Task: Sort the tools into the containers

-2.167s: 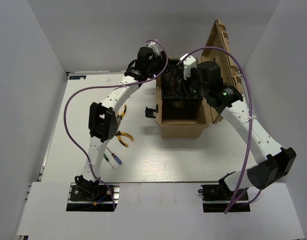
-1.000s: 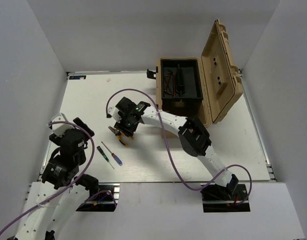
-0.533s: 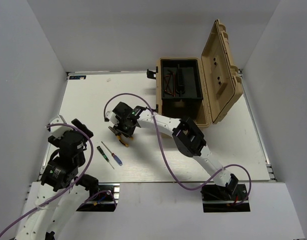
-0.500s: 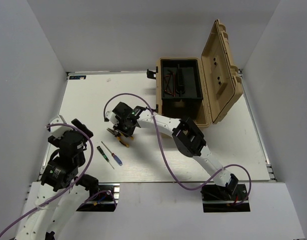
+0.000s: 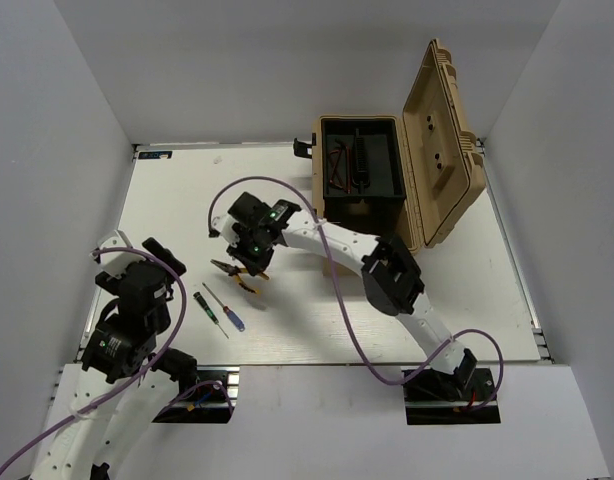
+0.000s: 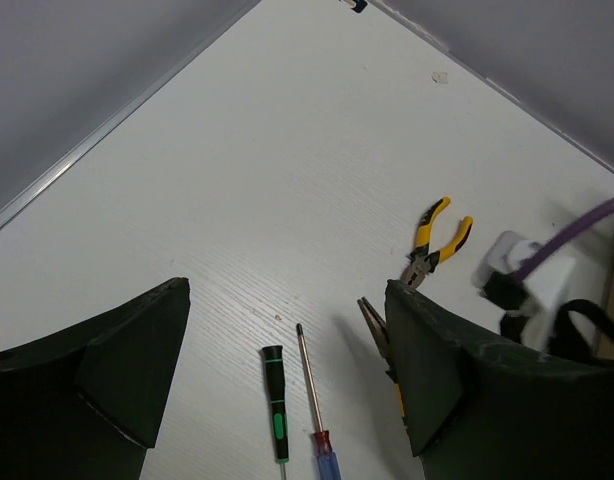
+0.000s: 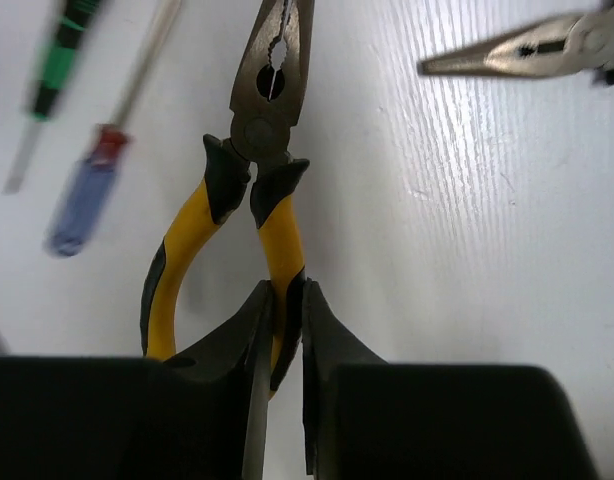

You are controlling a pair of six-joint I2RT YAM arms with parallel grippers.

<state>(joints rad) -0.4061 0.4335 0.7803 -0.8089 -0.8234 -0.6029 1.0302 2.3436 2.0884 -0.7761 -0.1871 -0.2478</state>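
Observation:
My right gripper (image 7: 284, 290) is shut on one handle of yellow-handled pliers (image 7: 257, 150), nose pointing away, low over the table; it also shows in the top view (image 5: 249, 255) with those pliers (image 5: 235, 270). A second pair of yellow pliers (image 6: 434, 238) lies close by, only its nose showing in the right wrist view (image 7: 527, 48). A green-handled screwdriver (image 6: 275, 405) and a blue-and-red-handled one (image 6: 317, 425) lie side by side. My left gripper (image 6: 287, 300) is open and empty above them, pulled back to the near left (image 5: 137, 252). I cannot make out the hex key.
A tan toolbox (image 5: 362, 225) stands open at the back right, lid (image 5: 442, 140) upright, with dark and red items in its black tray (image 5: 357, 165). White walls close in the table on the left, back and right.
Both arms have left the toolbox. The left arm has withdrawn to the near left. The right arm has reached across to the pliers, closed on a handle, and shifted them slightly.

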